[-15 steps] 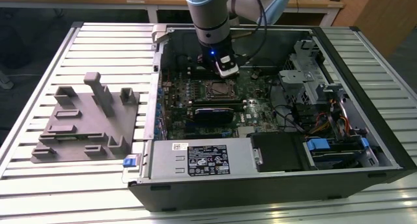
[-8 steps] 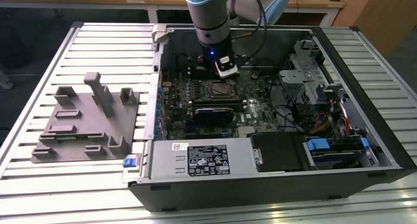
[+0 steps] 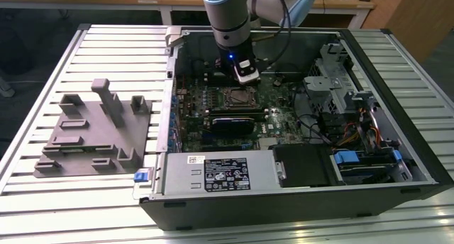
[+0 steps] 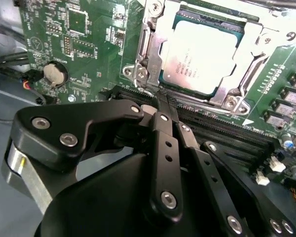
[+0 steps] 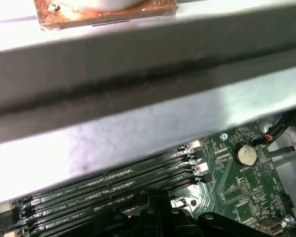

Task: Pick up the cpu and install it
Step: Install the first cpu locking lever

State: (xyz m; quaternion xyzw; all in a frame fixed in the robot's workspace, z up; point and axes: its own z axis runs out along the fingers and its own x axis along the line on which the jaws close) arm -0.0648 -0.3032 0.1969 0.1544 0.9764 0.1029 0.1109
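Note:
The cpu [image 4: 202, 57] lies flat in its socket on the green motherboard [image 4: 84, 44], silvery top up, with the metal retention frame [image 4: 148, 49] around it. My gripper [image 4: 163, 103] hangs just beside the socket's edge, its black fingers [image 4: 160, 143] pressed together with nothing visible between them. In the exterior view the gripper [image 3: 245, 78] sits low inside the open computer case, just behind the socket with the cpu [image 3: 237, 97]. The gripper's black links [image 5: 158, 212] also show in the first wrist view.
Memory slots [image 5: 113, 190] run beside the socket, and a coin battery [image 4: 55, 74] sits on the board. A labelled power-supply box [image 3: 220, 172] fills the case's front, with drive cages [image 3: 354, 106] at the exterior view's right. A grey fixture block [image 3: 92, 132] stands on the table at its left.

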